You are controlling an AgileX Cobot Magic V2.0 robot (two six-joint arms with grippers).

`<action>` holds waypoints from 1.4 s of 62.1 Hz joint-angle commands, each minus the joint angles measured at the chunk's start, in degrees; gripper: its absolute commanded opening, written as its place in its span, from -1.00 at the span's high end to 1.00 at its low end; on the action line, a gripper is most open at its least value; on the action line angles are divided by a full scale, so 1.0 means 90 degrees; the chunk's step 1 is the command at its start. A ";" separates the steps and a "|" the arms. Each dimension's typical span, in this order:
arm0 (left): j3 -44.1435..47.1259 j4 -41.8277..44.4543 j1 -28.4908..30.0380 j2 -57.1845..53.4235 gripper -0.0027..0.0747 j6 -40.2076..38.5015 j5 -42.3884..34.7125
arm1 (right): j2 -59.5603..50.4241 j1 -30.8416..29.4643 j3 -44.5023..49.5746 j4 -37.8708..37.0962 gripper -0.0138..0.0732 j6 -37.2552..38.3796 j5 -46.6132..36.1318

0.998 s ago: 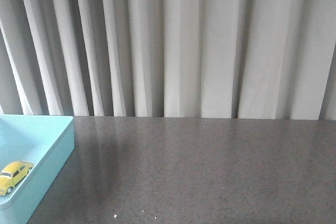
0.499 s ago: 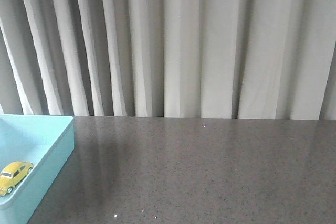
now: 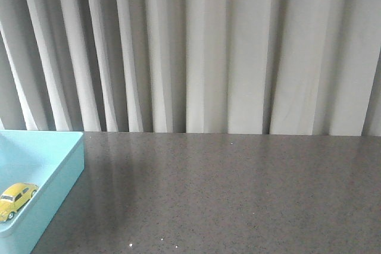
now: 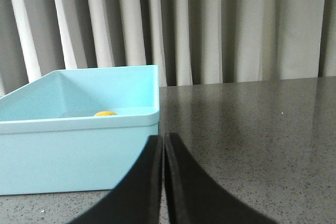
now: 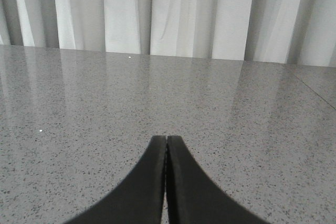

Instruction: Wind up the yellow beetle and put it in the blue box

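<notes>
Yellow beetle [image 3: 15, 197] lying inside blue box [image 3: 59, 173], lower left of frame; left gripper [image 4: 163, 142] and right gripper [image 5: 167, 142] resting fully closed, holding nothing.

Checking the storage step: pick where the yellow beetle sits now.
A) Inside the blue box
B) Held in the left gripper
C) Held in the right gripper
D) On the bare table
A: the yellow beetle rests inside the blue box, and both grippers are shut and empty.
</notes>
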 commanded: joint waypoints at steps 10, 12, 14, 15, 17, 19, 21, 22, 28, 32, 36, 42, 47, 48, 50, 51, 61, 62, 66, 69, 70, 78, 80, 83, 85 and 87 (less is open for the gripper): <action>-0.0051 -0.0013 -0.0037 -0.0096 0.95 -0.0052 -0.0461 | -0.0281 -0.0049 0.0029 -0.0681 0.70 0.0618 -0.1173; -0.0051 -0.0013 -0.0037 -0.0096 0.95 -0.0052 -0.0461 | -0.0267 -0.0049 0.0118 -0.0974 0.70 0.0905 -0.1373; -0.0051 -0.0013 -0.0037 -0.0096 0.95 -0.0052 -0.0461 | -0.0267 -0.0049 0.0231 -0.1170 0.70 0.1217 -0.1539; -0.0051 -0.0013 -0.0037 -0.0096 0.95 -0.0052 -0.0461 | -0.0267 -0.0049 0.0318 -0.1198 0.70 0.1334 -0.1638; -0.0051 -0.0013 -0.0037 -0.0096 0.95 -0.0052 -0.0461 | -0.0267 -0.0049 0.0485 -0.1205 0.69 0.1684 -0.1936; -0.0051 -0.0013 -0.0037 -0.0096 0.95 -0.0052 -0.0461 | -0.0273 -0.0043 0.0700 -0.1205 0.69 0.1943 -0.2266; -0.0051 -0.0013 -0.0037 -0.0096 0.95 -0.0052 -0.0461 | -0.0273 -0.0036 0.0882 -0.1192 0.69 0.2104 -0.2500; -0.0051 -0.0013 -0.0037 -0.0096 0.95 -0.0052 -0.0461 | -0.0273 -0.0036 0.0849 -0.1192 0.69 0.2129 -0.2329; -0.0051 -0.0013 -0.0037 -0.0090 0.95 -0.0052 -0.0461 | -0.0273 0.0028 0.0837 -0.1238 0.69 0.1873 -0.1939; -0.0051 -0.0013 -0.0037 -0.0090 0.95 -0.0052 -0.0461 | -0.0273 0.0076 0.0837 -0.1231 0.69 0.1752 -0.1638; -0.0051 -0.0013 -0.0037 -0.0090 0.95 -0.0052 -0.0461 | -0.0273 0.0075 0.0837 -0.1231 0.69 0.1745 -0.1367; -0.0051 -0.0013 -0.0037 -0.0090 0.95 -0.0052 -0.0461 | -0.0273 0.0075 0.0837 -0.1231 0.69 0.1751 -0.1321; -0.0051 -0.0013 -0.0037 -0.0090 0.95 -0.0052 -0.0461 | -0.0273 0.0075 0.0837 -0.1231 0.69 0.1751 -0.1321; -0.0051 -0.0013 -0.0037 -0.0090 0.95 -0.0052 -0.0461 | -0.0267 0.0075 0.0837 -0.1231 0.69 0.1751 -0.1322; -0.0051 -0.0013 -0.0037 -0.0090 0.95 -0.0052 -0.0461 | -0.0267 0.0075 0.0837 -0.1231 0.69 0.1751 -0.1322; -0.0051 -0.0013 -0.0037 -0.0090 0.95 -0.0052 -0.0461 | -0.0267 0.0075 0.0837 -0.1231 0.69 0.1751 -0.1322; -0.0051 -0.0013 -0.0037 -0.0090 0.95 -0.0052 -0.0461 | -0.0267 0.0070 0.0832 -0.1231 0.69 0.1751 -0.1322; -0.0051 -0.0013 -0.0037 -0.0090 0.95 -0.0052 -0.0461 | -0.0267 0.0070 0.0832 -0.1231 0.69 0.1751 -0.1322; -0.0051 -0.0013 -0.0037 -0.0090 0.95 -0.0052 -0.0461 | -0.0267 0.0070 0.0832 -0.1231 0.69 0.1751 -0.1322; -0.0051 -0.0013 -0.0037 -0.0090 0.95 -0.0052 -0.0461 | -0.0267 0.0070 0.0832 -0.1231 0.69 0.1751 -0.1322; -0.0051 -0.0013 -0.0037 -0.0090 0.95 -0.0052 -0.0461 | -0.0267 0.0070 0.0832 -0.1231 0.69 0.1751 -0.1322; -0.0051 -0.0013 -0.0037 -0.0090 0.95 -0.0052 -0.0461 | -0.0267 0.0070 0.0832 -0.1231 0.69 0.1751 -0.1322; -0.0051 -0.0013 -0.0037 -0.0090 0.95 -0.0052 -0.0461 | -0.0267 0.0070 0.0832 -0.1231 0.69 0.1751 -0.1322; -0.0051 -0.0013 -0.0037 -0.0090 0.95 -0.0052 -0.0461 | -0.0267 0.0070 0.0832 -0.1231 0.69 0.1751 -0.1322; -0.0051 -0.0013 -0.0037 -0.0090 0.95 -0.0052 -0.0461 | -0.0267 0.0070 0.0832 -0.1231 0.69 0.1751 -0.1322; -0.0051 -0.0013 -0.0037 -0.0090 0.95 -0.0052 -0.0461 | -0.0267 0.0070 0.0832 -0.1231 0.69 0.1751 -0.1322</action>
